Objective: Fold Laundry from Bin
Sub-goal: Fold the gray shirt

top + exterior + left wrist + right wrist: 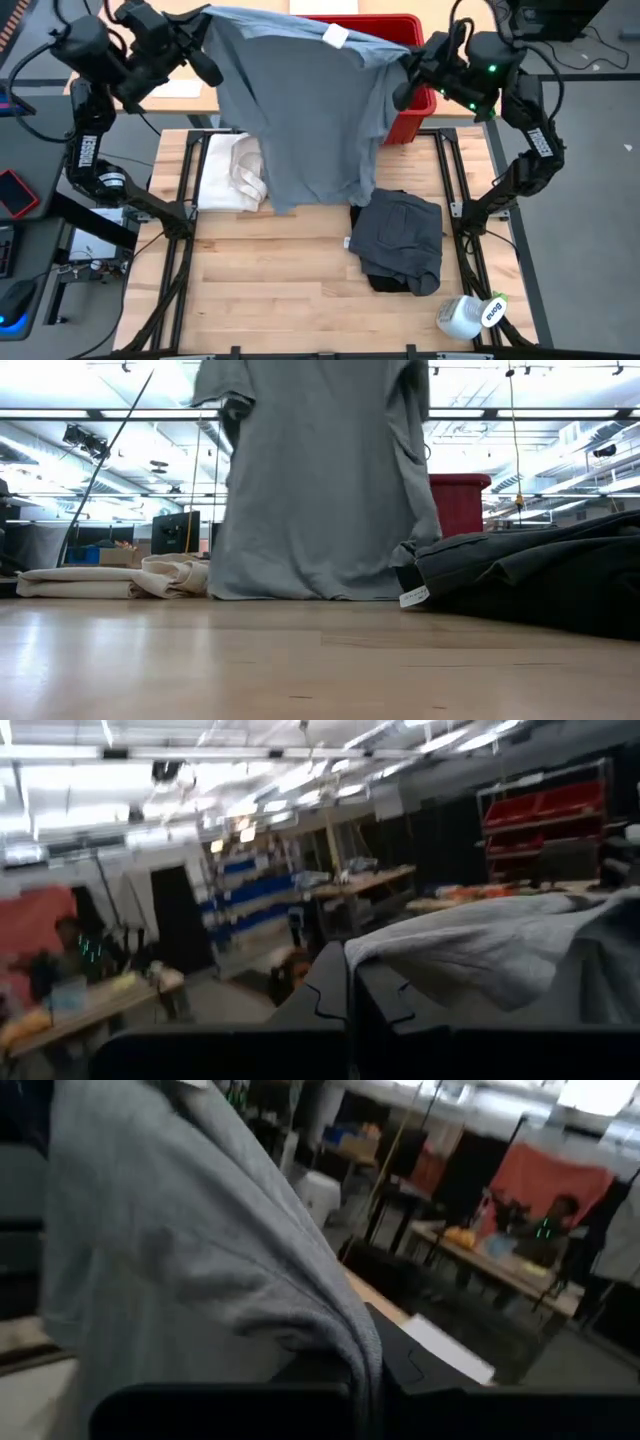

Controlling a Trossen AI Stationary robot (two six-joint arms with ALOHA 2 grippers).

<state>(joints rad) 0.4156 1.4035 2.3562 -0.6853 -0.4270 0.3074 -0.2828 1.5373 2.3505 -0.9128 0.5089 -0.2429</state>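
Observation:
A light grey T-shirt (300, 110) from the laundry hangs spread out between my two grippers above the far half of the table. My left gripper (208, 35) is shut on its upper left corner and my right gripper (405, 75) is shut on its upper right corner. In the low view the shirt's hem (300, 595) reaches down to the table top. The red bin (408, 110) stands behind the shirt at the far right. A folded dark grey garment (400, 240) lies on the table to the right of centre. My left gripper pinches the shirt's top edge near one shoulder (400, 945) between its shut fingers (335, 990), which point about level. The cloth runs taut from there toward the other gripper. How many layers it holds does not show. My right gripper pinches the shirt's top edge at the other shoulder (345, 1330), the fingers about level. The cloth drapes over the fingers (410, 1355) and hides the contact. The shirt hangs below, its hem down at the table.
A cream-white cloth (230, 170) with strap loops lies folded at the far left of the table. A white spray bottle (470, 315) lies at the near right corner. Bare wood (270, 290) fills the near half.

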